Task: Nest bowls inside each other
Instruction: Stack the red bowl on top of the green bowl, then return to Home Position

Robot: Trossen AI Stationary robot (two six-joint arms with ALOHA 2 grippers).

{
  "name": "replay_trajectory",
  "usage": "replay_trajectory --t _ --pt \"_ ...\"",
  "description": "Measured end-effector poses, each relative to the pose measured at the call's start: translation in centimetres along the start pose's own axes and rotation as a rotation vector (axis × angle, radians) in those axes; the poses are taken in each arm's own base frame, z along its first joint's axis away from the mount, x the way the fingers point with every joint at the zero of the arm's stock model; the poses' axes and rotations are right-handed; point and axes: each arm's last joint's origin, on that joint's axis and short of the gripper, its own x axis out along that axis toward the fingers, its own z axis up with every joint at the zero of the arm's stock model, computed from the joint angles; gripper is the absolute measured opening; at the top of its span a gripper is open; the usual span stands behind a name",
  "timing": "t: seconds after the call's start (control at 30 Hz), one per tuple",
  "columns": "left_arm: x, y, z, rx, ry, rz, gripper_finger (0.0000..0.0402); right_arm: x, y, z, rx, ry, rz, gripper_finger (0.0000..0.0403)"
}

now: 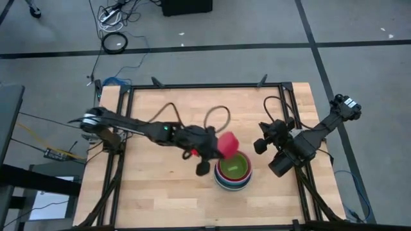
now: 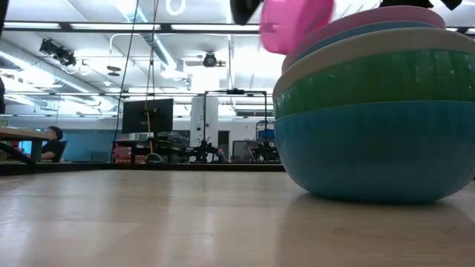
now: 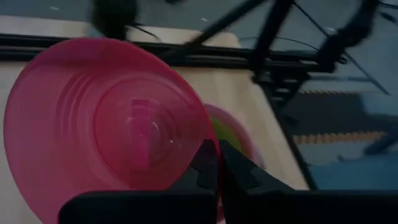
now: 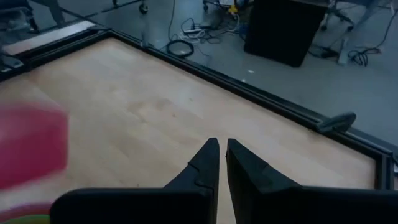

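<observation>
A magenta bowl point(image 1: 227, 145) hangs in the air just left of and above a nested stack of bowls point(image 1: 233, 172), with my left gripper point(image 1: 215, 149) shut on it. The stack point(image 2: 378, 126) stands on the table right of centre: a blue bowl at the bottom, then green, white-grey, blue and pink rims, with a lime bowl point(image 1: 236, 165) innermost. The low view shows the magenta bowl point(image 2: 295, 22) above the stack's rim. My right gripper point(image 4: 222, 148) waits shut at the table's right side, holding nothing. My left gripper holds the magenta bowl by its rim point(image 3: 206, 132), one finger inside the bowl and one outside. The fingers come from the table's left, slanting down. The bowl is lifted clear and tipped on its side, its mouth turned back toward the wrist.
Black frame rails point(image 1: 205, 85) run round the table's edges. Loose cables point(image 1: 217, 114) loop over the wood behind the left arm. Bare wood point(image 1: 160, 192) lies near and left of the stack.
</observation>
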Motion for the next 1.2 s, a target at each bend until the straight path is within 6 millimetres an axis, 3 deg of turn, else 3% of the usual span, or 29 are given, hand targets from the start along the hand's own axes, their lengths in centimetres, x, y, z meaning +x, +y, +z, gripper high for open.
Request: replay_trajectory --t 0.23,0.47,0.93,1.2 --pt "3.1 -0.9 0.7 -0.031 0.015 -0.119 0.0002 -0.1 0.0 0.0 -0.003 -0.003 0.004 0.002" --pt "5.9 -0.5 -1.8 -0.141 0.16 -0.1 0.0002 -0.1 0.0 0.0 -0.006 -0.001 0.004 0.002" --pt "5.8 -0.6 -1.7 -0.191 0.151 -0.099 0.0084 -0.1 0.0 -0.1 -0.008 0.031 0.001 0.002" --pt "5.7 -0.7 -1.3 -0.196 0.142 -0.095 0.01 -0.1 0.0 -0.1 -0.009 0.039 0.0 0.002"
